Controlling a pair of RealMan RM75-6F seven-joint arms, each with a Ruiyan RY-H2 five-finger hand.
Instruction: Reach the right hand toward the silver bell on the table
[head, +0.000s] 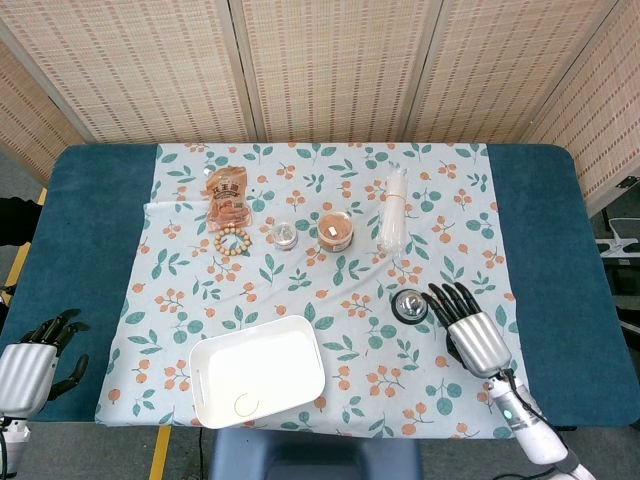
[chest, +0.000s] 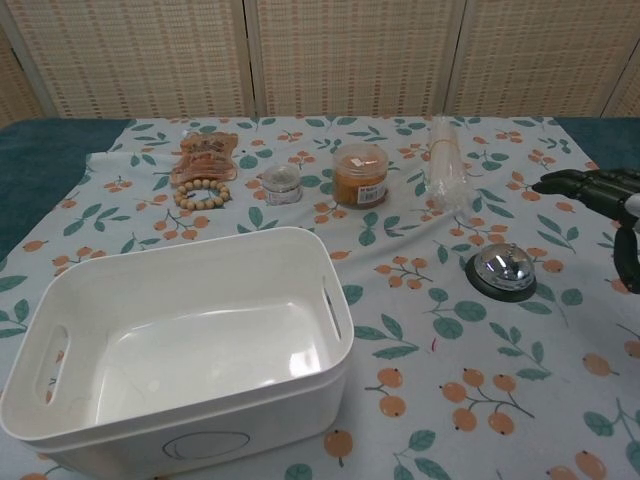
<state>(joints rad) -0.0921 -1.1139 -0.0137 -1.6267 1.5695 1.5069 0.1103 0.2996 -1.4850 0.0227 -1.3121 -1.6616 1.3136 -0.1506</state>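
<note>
The silver bell (head: 409, 304) on its black base stands on the floral cloth right of centre, and the chest view shows the bell (chest: 502, 268) too. My right hand (head: 469, 330) hovers just right of it, palm down, fingers spread and empty, its fingertips level with the bell and a short gap away. In the chest view the right hand (chest: 600, 195) enters at the right edge above the cloth. My left hand (head: 35, 362) rests at the table's near left corner with its fingers loosely curled and nothing in it.
A white tub (head: 257, 371) sits at the front centre. Further back lie a snack packet (head: 228, 195), a bead bracelet (head: 232, 241), a small glass jar (head: 285, 236), an orange-filled jar (head: 335, 231) and a clear sleeve of sticks (head: 394, 211).
</note>
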